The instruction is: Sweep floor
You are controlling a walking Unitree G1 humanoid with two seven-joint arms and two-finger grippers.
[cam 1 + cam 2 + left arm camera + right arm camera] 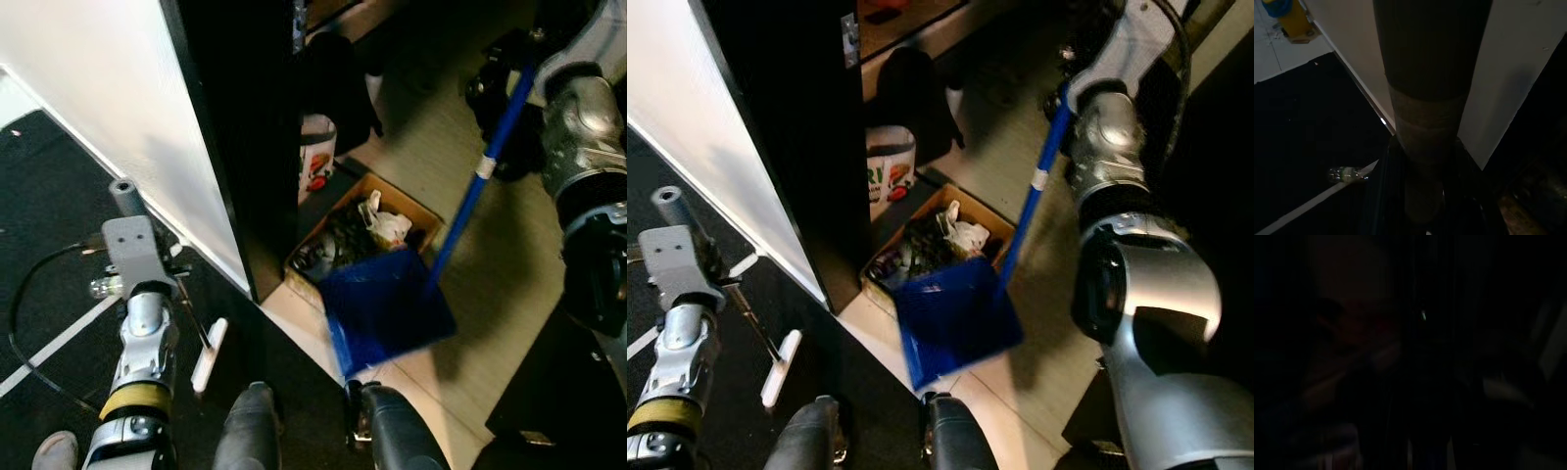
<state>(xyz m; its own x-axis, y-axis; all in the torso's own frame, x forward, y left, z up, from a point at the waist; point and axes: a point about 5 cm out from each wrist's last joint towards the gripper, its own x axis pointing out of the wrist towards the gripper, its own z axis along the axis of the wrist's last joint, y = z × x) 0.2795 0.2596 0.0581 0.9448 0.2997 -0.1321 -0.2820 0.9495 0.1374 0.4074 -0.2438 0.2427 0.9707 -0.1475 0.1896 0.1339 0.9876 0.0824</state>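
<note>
A blue dustpan [387,308] on a long blue handle [480,171] hangs tilted at the front edge of a cardboard box [367,230] full of rubbish. My right gripper [1065,93] is high at the far right, shut on the top of that handle. My left gripper [1422,196] is shut on a thick dark broom handle [1425,112]. In the left eye view the handle's grey end [124,196] sticks up above my left wrist. A thin rod runs down from there to a white head [209,354] on the black mat. The right wrist view is too dark to read.
A black cabinet [255,127] and a white panel [118,88] stand just left of the box. Behind the box are a white tub [315,157] and a black bag [338,83]. A plastic bottle [1344,173] and a shoe [54,452] are on the mat.
</note>
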